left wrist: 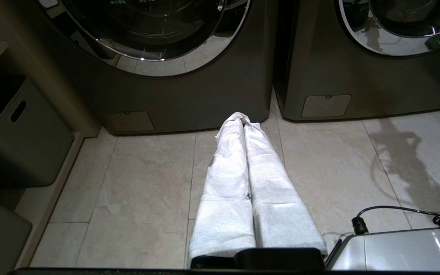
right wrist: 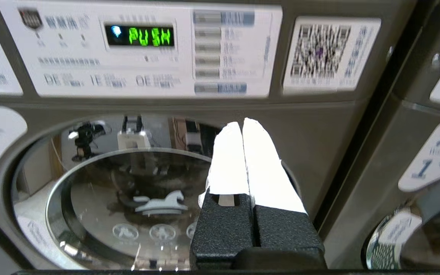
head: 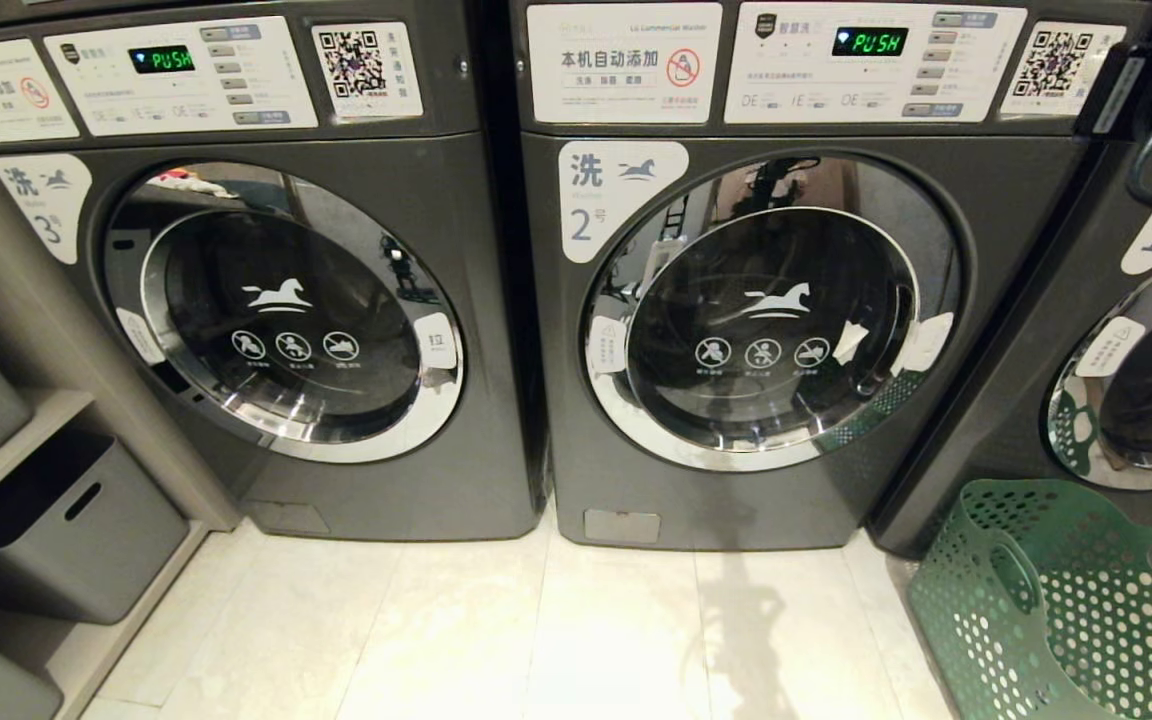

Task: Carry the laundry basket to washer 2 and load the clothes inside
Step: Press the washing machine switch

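So I've got the right pincer [right wrist: 243, 128] pressed together and empty, up by washer 2 [head: 766, 310]'s closed door; laundry basket [head: 1066, 600] sits right of it. Next: open that door, I reckon.

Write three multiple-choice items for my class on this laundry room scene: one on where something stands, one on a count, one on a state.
1. Where is the laundry basket?
A. on the floor before washer 1
B. on top of washer 3
C. inside washer 2

2. How many washer displays in the head view read PUSH?
A. none
B. two
C. four

3. What state is the door of washer 2 in?
A. wide open
B. removed
C. closed

Answers:
1 A, the green basket sits low at the right, below washer 1.
2 B, green PUSH glows on washer 3 and washer 2.
3 C, the round glass door sits flush in its front.
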### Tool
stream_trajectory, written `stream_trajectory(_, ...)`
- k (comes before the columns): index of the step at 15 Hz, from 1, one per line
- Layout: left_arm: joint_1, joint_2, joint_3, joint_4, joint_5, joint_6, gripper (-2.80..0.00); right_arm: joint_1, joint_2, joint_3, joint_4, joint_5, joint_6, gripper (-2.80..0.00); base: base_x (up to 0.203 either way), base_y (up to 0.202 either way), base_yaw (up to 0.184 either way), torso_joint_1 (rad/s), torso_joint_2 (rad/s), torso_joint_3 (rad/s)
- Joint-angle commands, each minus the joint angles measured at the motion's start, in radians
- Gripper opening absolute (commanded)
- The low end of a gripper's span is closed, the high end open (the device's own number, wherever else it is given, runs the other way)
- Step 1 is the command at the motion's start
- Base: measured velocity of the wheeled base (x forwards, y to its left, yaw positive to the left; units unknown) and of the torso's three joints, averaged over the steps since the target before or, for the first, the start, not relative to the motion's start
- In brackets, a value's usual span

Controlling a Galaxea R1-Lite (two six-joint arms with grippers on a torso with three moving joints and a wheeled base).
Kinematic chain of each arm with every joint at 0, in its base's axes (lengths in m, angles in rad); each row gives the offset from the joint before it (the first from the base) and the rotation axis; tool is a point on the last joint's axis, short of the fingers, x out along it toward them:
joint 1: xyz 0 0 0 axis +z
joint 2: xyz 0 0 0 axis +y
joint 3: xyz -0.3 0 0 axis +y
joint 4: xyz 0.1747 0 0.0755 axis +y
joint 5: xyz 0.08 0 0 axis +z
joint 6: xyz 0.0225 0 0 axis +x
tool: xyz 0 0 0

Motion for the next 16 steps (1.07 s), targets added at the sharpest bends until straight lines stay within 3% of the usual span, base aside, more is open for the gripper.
stream_trajectory(1,0.000,-0.001,0.000,-0.001,0.002,-0.012,-2.80,-0.002,0.065,-0.076,-0.003,-0.002,-0.010,-2.80,0.000,0.000,0.000,0.000,0.00,0.000)
stream_trajectory(10,-0.001,-0.001,0.000,-0.001,0.005,-0.031,-2.80,-0.040,0.413,-0.497,0.002,-0.002,-0.032,-2.80,0.000,0.000,0.000,0.000,0.00,0.000)
stream_trajectory(16,-0.001,-0.001,0.000,-0.001,0.007,-0.031,-2.80,-0.038,0.503,-0.525,-0.031,0.013,-0.007,-2.80,0.000,0.000,0.000,0.000,0.00,0.000)
